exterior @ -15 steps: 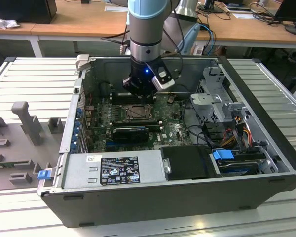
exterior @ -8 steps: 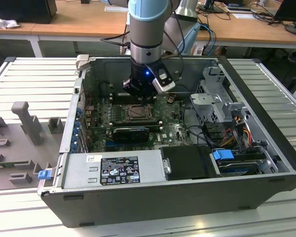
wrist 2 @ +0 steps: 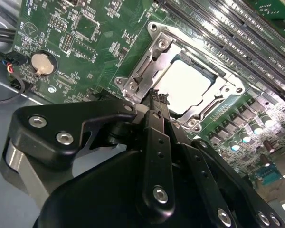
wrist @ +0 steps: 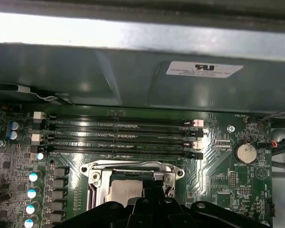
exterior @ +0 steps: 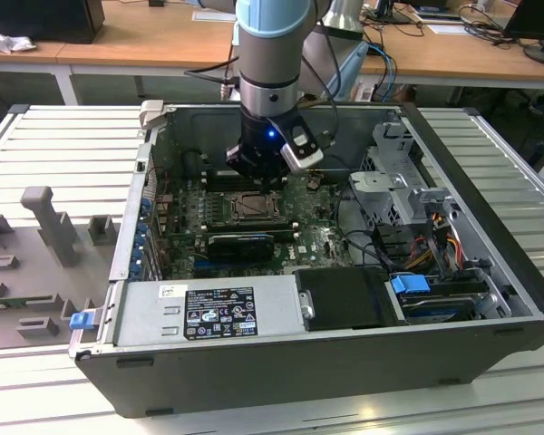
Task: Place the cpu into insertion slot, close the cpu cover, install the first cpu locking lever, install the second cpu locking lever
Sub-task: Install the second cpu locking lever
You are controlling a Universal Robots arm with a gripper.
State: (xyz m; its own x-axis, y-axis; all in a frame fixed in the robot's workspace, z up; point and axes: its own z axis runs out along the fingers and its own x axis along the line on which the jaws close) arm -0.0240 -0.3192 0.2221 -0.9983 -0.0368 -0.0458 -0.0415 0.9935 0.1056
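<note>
The cpu shows as a pale square face lying inside the insertion slot on the green motherboard. Flat over the insertion slot lies the silvery cpu cover, and the chip shows through its cut-out. In the first wrist view the cpu cover and cpu sit just beyond the black fingers. My gripper hangs right at the socket's near edge, fingers pressed together with nothing between them. In the exterior view my gripper is low inside the open computer case, just behind the socket.
Long black memory slots run beside the socket. A coin battery sits on the board. A dark expansion card, the power supply, a drive cage with cables, and the case walls hem in the space.
</note>
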